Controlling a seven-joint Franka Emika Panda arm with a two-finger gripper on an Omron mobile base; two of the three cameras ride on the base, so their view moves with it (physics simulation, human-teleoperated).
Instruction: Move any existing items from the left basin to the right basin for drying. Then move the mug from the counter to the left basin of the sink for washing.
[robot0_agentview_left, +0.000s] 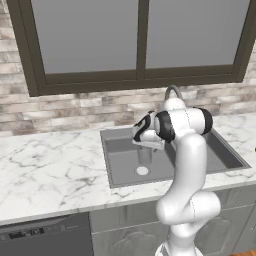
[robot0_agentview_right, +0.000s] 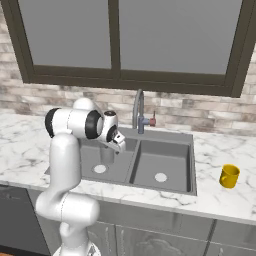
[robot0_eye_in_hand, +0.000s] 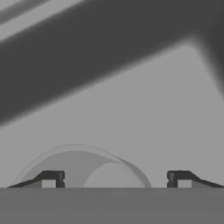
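- Over the left basin (robot0_agentview_left: 125, 170): gripper (robot0_eye_in_hand: 116, 178) hangs low inside it, pointing down, right above the glass tumbler (robot0_agentview_left: 144, 156).
- Jaws stand wide apart in the hand view, nothing pinched between them. Whether they are closing I cannot tell.
- Tumbler (robot0_eye_in_hand: 81, 168) stands upright on the basin floor, just behind the round pale drain (robot0_agentview_left: 142, 171). Long axis vertical, in line with the gripper's approach.
- Key relation: in the hand view the tumbler rim sits toward one finger (robot0_eye_in_hand: 51, 178), not centred in the gap; the other finger (robot0_eye_in_hand: 180, 178) has bare basin floor beside it. My read: the hand needs a small sideways shift toward the glass before closing, or one finger lands on the rim.
- Destination: right basin (robot0_agentview_right: 162, 167), just across the divider from the tumbler.
- Yellow mug (robot0_agentview_right: 229, 176) sits on the counter (robot0_agentview_right: 225, 200) beyond the right basin, well apart from the gripper. Second step not started.
- Hard to read: the tumbler is translucent grey on dark grey and its outline is faint in both base views. The lower part of the glass is cut off at the bottom of the hand view. From the left base view the forearm covers part of the sink (robot0_agentview_left: 225, 155). Finger-to-glass contact cannot be judged.
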